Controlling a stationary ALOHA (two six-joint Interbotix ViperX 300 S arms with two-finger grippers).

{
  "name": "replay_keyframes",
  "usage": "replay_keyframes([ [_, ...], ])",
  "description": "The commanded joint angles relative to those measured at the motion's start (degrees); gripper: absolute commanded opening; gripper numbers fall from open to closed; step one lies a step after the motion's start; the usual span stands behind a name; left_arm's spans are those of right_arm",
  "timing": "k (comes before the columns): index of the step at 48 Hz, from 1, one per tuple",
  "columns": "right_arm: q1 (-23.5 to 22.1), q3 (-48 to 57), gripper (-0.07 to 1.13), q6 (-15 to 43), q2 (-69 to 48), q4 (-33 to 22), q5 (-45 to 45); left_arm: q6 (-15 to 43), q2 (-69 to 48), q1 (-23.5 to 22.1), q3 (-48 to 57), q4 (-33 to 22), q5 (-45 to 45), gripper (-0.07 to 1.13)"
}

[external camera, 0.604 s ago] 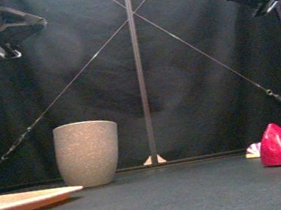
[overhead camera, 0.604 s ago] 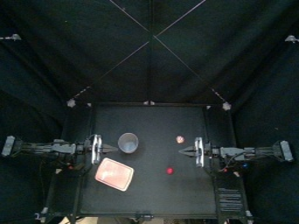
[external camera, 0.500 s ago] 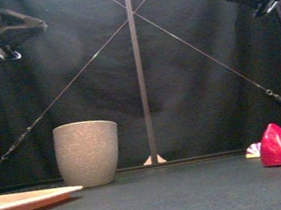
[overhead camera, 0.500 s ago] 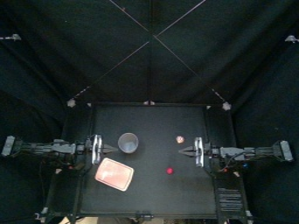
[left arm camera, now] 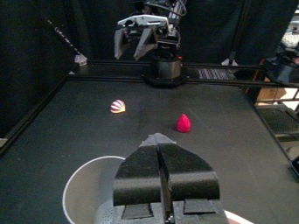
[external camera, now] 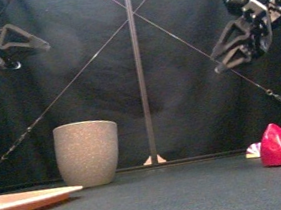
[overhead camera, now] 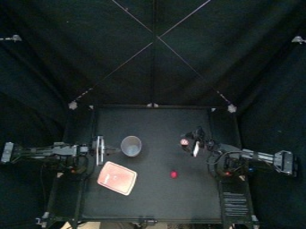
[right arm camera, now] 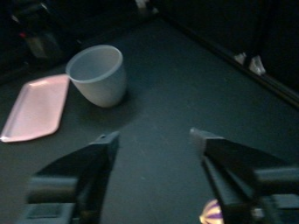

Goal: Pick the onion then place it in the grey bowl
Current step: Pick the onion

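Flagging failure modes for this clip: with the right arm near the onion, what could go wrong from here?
The open right pincer hangs above the small onion; an off descent could nudge it away. The red toy lies close by and might get grabbed instead. The shut left pincer sits beside the grey cup, possibly crowding the drop.

I read the middle of the table (overhead camera: 156,125) as bare, open room. The grey cup (overhead camera: 131,145) at 10 o'clock is the only tall obstacle. The pink tray (overhead camera: 117,177) lies flat at 8, near the cup. The red toy (overhead camera: 174,174) sits at 5, well apart from the onion (overhead camera: 185,141) at 2. I see an open lane from onion to cup. The right gripper (right arm camera: 156,136) hangs high near the onion, and the left gripper (left arm camera: 162,144) hangs high at 9.
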Motion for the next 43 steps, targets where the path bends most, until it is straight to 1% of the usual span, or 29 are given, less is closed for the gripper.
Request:
replay_keyframes([
  [1,-3.16,-1.32,1.06,-0.18,3.52,-0.35,2.72,0.09,0.09,0.09,-1.67,0.53,-0.26,0.0],
  [5,-5.19,-1.14,1.05,-0.35,6.86,-1.49,4.48,0.09,0.09,0.18,-1.67,0.7,-0.26,0.0],
  [11,-7.56,-1.05,1.05,-0.26,12.66,-6.42,6.15,0.09,0.18,0.18,-1.58,0.79,-0.26,0.0],
  [17,-9.58,-1.14,1.05,-0.09,18.28,-9.4,6.59,0.09,0.09,0.18,-1.32,0.7,-0.26,0.0],
  [24,-10.99,-1.85,1.05,-0.18,24.61,-10.37,6.59,0.09,0.09,0.18,-1.14,0.79,-0.18,0.0],
  [28,-10.99,-2.29,1.05,-0.18,26.98,-10.37,6.59,0.09,0.09,0.18,-1.14,0.79,-0.09,0.0],
  [43,-10.99,-1.85,1.02,0.0,30.32,-9.76,7.29,0.09,0.09,0.18,-0.97,0.79,-0.26,0.0],
])
